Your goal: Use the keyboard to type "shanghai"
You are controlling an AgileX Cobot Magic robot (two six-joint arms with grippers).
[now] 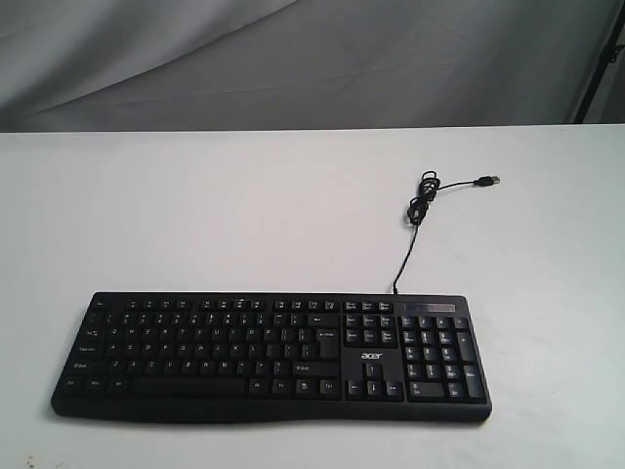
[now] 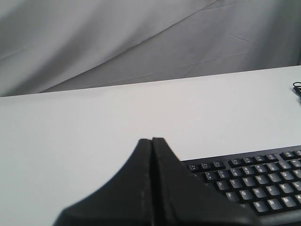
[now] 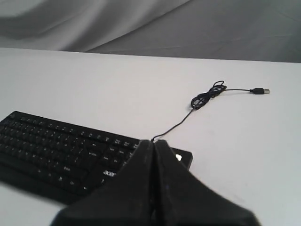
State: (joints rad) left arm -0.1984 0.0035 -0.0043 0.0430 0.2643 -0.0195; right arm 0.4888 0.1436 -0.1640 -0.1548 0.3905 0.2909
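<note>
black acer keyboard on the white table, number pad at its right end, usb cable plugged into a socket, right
Not quite. The USB plug is in no socket: it lies loose on the white table, as the exterior view shows. The rest holds for the keyboard.

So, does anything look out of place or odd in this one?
The keyboard lies flat and looks undamaged. One oddity: its cable bunches into a small tangle, and the USB plug lies loose on the table, plugged into nothing, so keystrokes would likely register nowhere.
</note>
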